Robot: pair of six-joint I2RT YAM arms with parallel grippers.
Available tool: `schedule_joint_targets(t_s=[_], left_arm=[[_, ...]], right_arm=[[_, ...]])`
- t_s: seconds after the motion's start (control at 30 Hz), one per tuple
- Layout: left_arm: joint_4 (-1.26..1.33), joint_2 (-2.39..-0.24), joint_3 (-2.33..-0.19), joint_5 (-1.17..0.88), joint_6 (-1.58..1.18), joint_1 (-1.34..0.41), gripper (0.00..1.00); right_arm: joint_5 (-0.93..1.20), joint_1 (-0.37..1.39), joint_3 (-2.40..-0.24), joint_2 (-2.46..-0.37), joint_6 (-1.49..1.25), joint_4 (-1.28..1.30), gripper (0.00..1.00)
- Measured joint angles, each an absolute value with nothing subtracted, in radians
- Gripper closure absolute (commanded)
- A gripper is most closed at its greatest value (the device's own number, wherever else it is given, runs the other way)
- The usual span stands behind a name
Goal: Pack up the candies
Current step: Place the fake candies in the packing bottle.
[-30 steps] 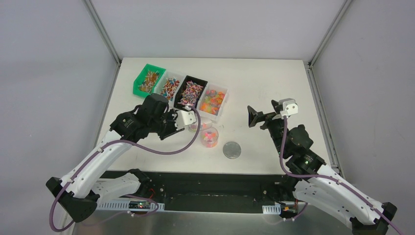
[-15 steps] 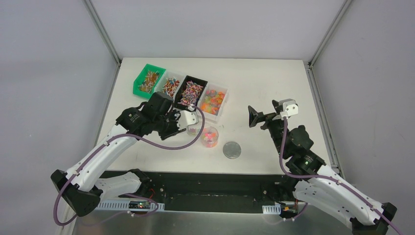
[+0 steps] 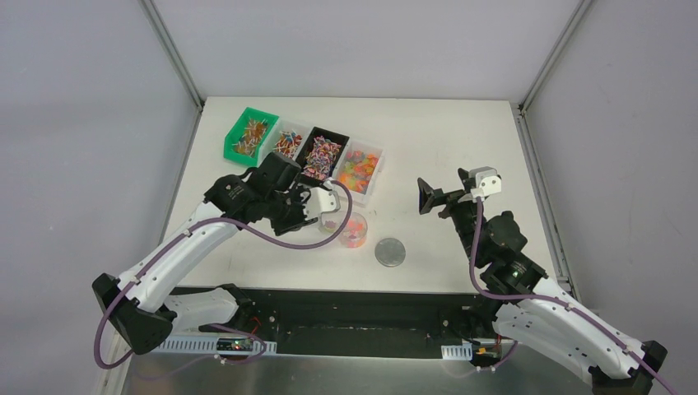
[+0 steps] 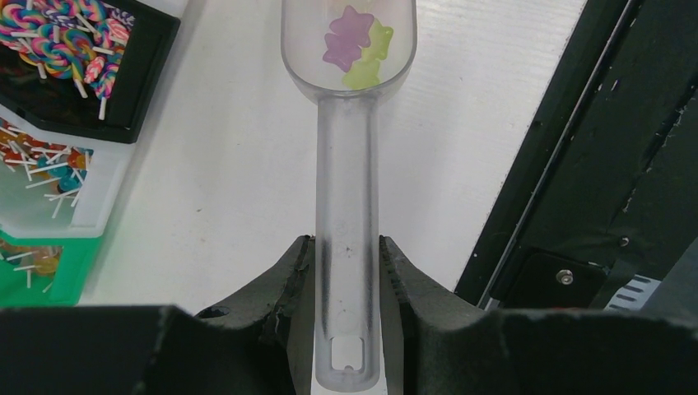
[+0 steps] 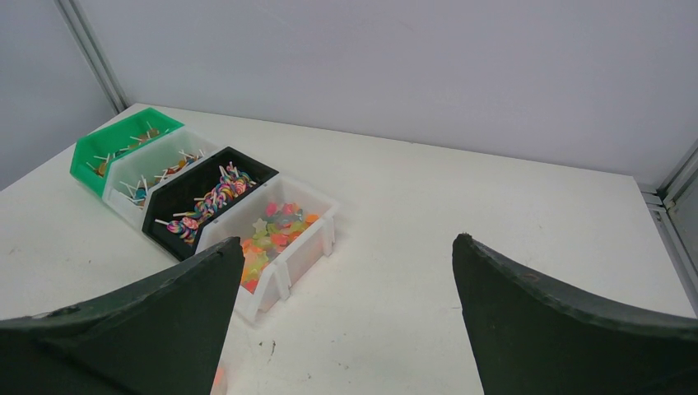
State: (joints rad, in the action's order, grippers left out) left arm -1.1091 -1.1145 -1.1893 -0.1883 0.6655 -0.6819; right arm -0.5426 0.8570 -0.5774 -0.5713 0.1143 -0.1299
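On the left gripper [image 4: 347, 247] the jaws are clenched on the handle of a clear scoop [image 4: 348, 148], as they were a second ago. Since then the left wrist has turned and edged a little to the right, toward the cup, and the elbow and upper links have swung in to the right with it. The right arm has not moved, and the cup [image 3: 355, 231] and the grey lid [image 3: 390, 252] lie where they lay.

The scoop's bowl points away from the jaws over bare table [image 4: 230, 206]. It carries two of the candies [image 4: 357, 43], one purple and one yellow-green gummy, lying against each other. From above, the scoop sits just left of the cup, which already holds a small heap of orange and pink sweets; whether scoop and cup touch cannot be told. Behind the jaws the wrist is bent over the near ends of the bins, and the white forearm runs down and left to the base at the table's near edge.

The right gripper [image 5: 347, 243] has its jaws released and spread wide, holding nothing. It hangs above the table's right half, well apart from the cup, facing the bins, its forearm folded back toward its base.

More candies fill the four bins: green bin [image 3: 249, 134], white bin [image 3: 286, 144], black bin [image 3: 323, 155] and the gummy bin [image 3: 359, 169].
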Motion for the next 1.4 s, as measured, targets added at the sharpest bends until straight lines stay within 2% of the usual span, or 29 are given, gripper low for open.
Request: schedule_joint_targets(t_s=[0.67, 1.4], left_arm=[[-1.19, -1.259, -1.265, -0.078, 0.646, -0.761, 1.0], [-1.19, -1.27, -1.32, -0.027, 0.6, -0.774, 1.0]], right_arm=[[-0.542, 0.857, -0.577, -0.575, 0.114, -0.131, 0.0], [-0.535, 0.857, -0.577, -0.603, 0.111, -0.139, 0.0]])
